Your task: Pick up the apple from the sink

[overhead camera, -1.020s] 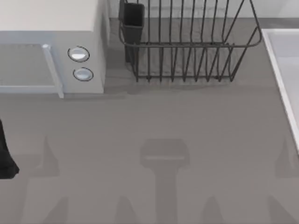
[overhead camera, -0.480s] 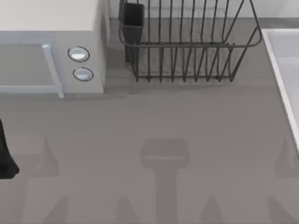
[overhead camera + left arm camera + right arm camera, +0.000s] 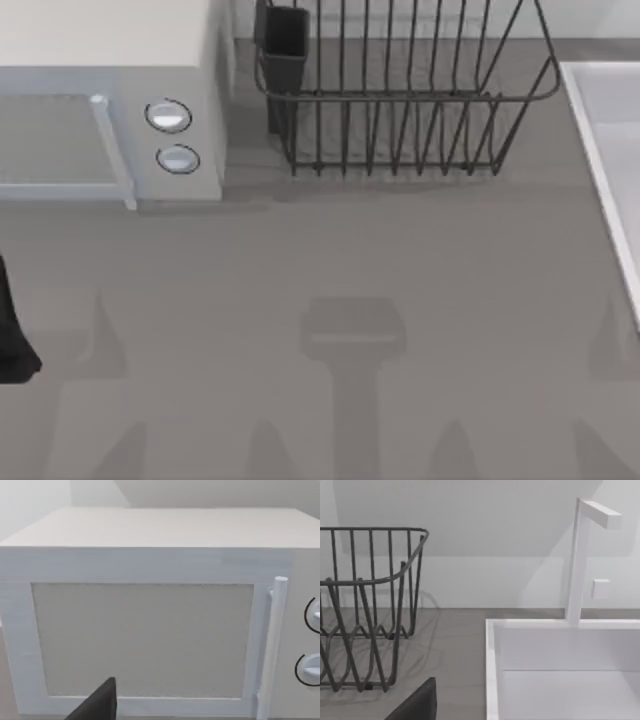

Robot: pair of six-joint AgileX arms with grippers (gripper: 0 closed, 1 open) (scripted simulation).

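From above, the grey worktop (image 3: pixel 330 260) carries a white microwave (image 3: pixel 110 100) at ten o'clock, its two round knobs (image 3: pixel 168 116) facing the open middle, and a dark wire dish rack (image 3: pixel 400 100) at twelve o'clock with a small black cup (image 3: pixel 285 40) hung on its left end. The pale rim of the sink (image 3: pixel 600 150) runs along the right edge at about three o'clock, well apart from the microwave and just right of the rack. A dark piece of my left arm (image 3: pixel 12 335) sits at the left edge near nine o'clock. The left wrist view faces the microwave door (image 3: pixel 142 640) with its upright handle (image 3: pixel 272 645) and the knobs beside it; a dark finger (image 3: pixel 100 705) of the left pincer juts in, and whether that pincer is released or clenched I cannot tell. The right wrist view looks at the sink basin (image 3: pixel 565 675) with a white faucet (image 3: pixel 582 555) standing on its far rim and the rack beside it; a dark finger (image 3: pixel 420 705) of the right pincer shows, state impossible to tell. Where the apple lies I cannot tell.
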